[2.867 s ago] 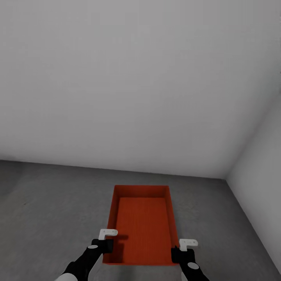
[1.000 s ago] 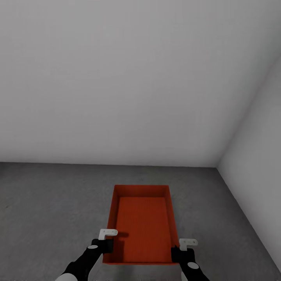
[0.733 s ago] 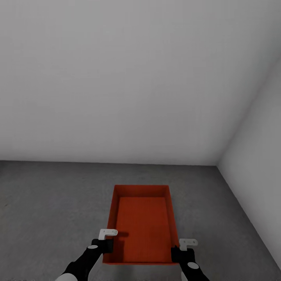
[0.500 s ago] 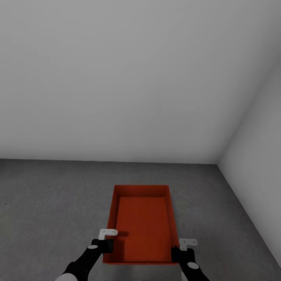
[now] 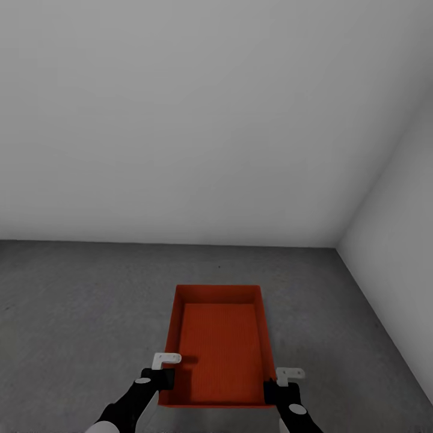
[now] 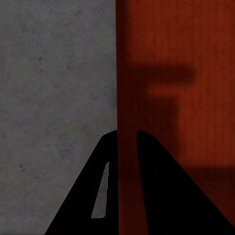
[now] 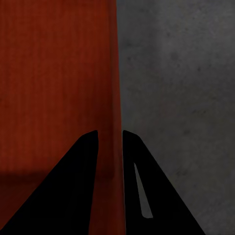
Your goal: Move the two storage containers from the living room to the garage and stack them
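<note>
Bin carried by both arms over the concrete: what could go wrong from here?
1. Each tool pinches only a thin side wall of the bin, left tool and right tool alike, both near its near end, so the far end could sag or slip.
2. Uneven lowering could tilt it onto the floor.
3. The right wall is close; turning could clip it.

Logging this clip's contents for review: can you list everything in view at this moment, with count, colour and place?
storage container: one, orange-red, open top and ribbed bottom, held between both grippers over the floor, near the corner of the walls.
floor: one, dark grey speckled concrete, under and around the container.
walls: two, plain grey-white, meeting in a corner ahead at right.
left gripper: one, black with a white bracket, shut on the container's left side wall.
right gripper: one, black with a white bracket, shut on the container's right side wall.
</note>
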